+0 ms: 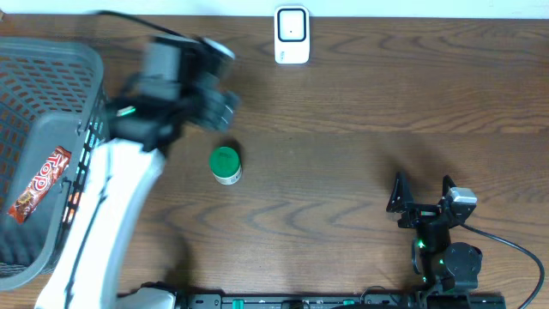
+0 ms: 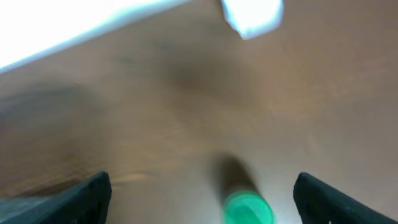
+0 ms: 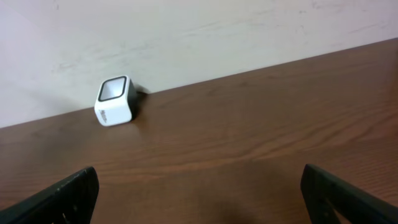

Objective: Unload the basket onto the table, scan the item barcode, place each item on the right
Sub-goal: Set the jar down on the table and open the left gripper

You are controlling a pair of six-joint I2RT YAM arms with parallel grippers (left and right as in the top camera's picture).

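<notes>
A basket (image 1: 51, 60) sat at the left edge of the table (image 1: 360, 103), with a snack bar (image 1: 39, 183) lying in it. A small jar (image 1: 226, 165) stood upright right of the basket. The scanner (image 1: 292, 34) sat at the far edge, behind and right of the jar. The right gripper (image 1: 423, 182) was near the front right.

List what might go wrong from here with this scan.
1. The left end effector is open and motion-blurred close to the green-lidded jar. A fast sweep may knock the jar over.
2. The jar stands well short of the scanner, and no barcode shows in any view. The code may end up facing away from the scanner.
</notes>
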